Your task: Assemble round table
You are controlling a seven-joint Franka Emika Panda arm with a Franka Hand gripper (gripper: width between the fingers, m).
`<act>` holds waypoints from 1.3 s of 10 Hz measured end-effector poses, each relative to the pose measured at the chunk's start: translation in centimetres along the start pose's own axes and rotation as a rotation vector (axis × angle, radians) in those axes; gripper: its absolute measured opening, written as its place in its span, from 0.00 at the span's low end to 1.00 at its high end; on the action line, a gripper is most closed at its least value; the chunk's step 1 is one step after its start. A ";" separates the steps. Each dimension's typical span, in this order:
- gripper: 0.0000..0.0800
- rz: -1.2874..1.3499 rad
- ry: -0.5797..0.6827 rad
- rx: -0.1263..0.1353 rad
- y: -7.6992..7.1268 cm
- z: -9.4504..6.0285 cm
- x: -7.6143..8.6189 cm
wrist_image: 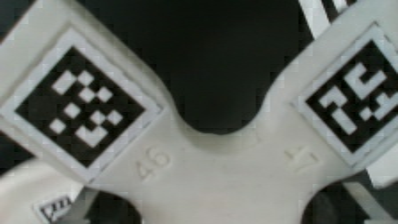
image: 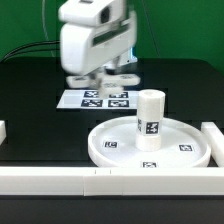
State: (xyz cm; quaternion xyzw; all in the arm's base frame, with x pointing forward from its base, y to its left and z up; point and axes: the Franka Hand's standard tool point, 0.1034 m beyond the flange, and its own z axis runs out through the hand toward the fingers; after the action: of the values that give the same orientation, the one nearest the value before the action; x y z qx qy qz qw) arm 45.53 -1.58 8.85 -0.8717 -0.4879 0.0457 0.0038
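The large rimmed round disc (image: 108,150) lies flat at the front, toward the exterior view's right. The short cylinder leg (image: 149,120) stands upright in its middle. My gripper (image: 104,76) hangs blurred at the back, above the marker board (image: 98,100). It holds the cross-shaped four-arm piece (image: 120,72) off the table. In the wrist view that piece (wrist_image: 199,165) fills the frame, two tagged arms spreading away from my gripper (wrist_image: 214,208). The jaws are mostly hidden behind its hub, and only grey slivers show at either side.
White rectangular border blocks run along the front edge (image: 55,181), by the disc on the exterior view's right (image: 212,138), and at the exterior view's left edge (image: 3,130). The black tabletop (image: 40,90) spreads round the marker board.
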 end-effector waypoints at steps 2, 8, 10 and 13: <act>0.56 0.037 0.003 -0.010 0.0 -1.5 2.5; 0.56 -0.044 -0.008 0.010 1.4 -3.2 4.7; 0.56 -0.096 0.007 -0.012 3.7 -5.0 7.6; 0.56 -0.091 0.006 -0.010 3.6 -4.7 7.4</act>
State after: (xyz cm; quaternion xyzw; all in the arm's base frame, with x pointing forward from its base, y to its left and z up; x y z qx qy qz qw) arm 52.82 3.01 12.80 -0.8486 -0.5274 0.0405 0.0029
